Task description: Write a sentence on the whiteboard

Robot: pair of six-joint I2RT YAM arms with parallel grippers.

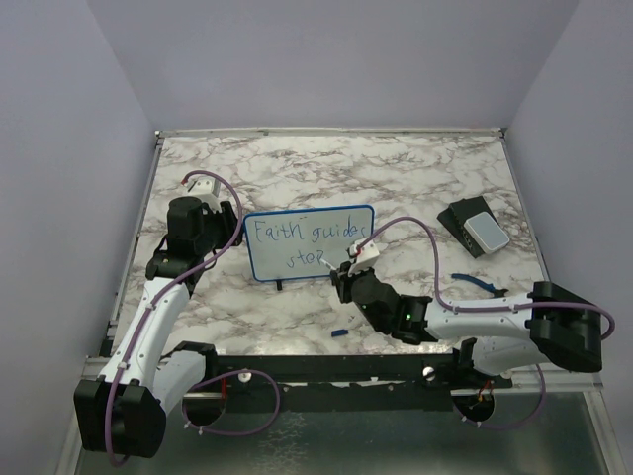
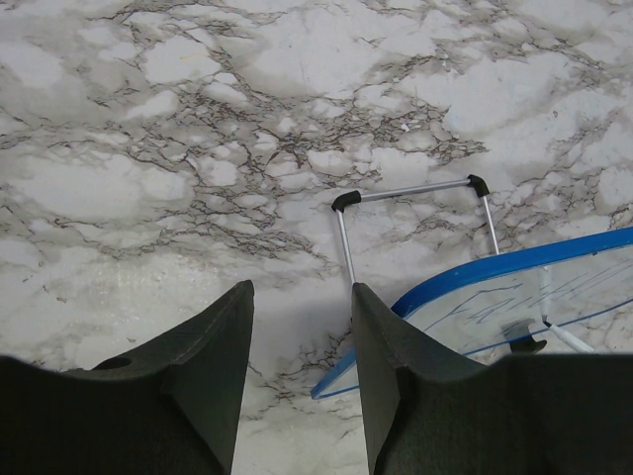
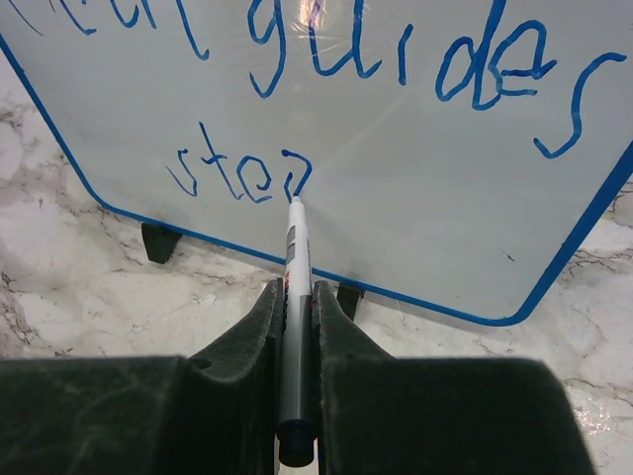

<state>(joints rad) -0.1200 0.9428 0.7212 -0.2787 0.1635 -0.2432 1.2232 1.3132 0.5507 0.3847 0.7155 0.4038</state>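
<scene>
The small blue-framed white whiteboard [image 1: 309, 247] stands mid marble counter [image 1: 415, 178], with open room behind and rightward. The right wrist view shows the right pincer [image 3: 295, 289] pinching a slim grey marker [image 3: 293, 242], its tip at "step" in the blue handwritten sentence [image 3: 401, 64]. The left wrist view shows the left pincer [image 2: 300, 297] spread, empty, beside the board's edge.
</scene>
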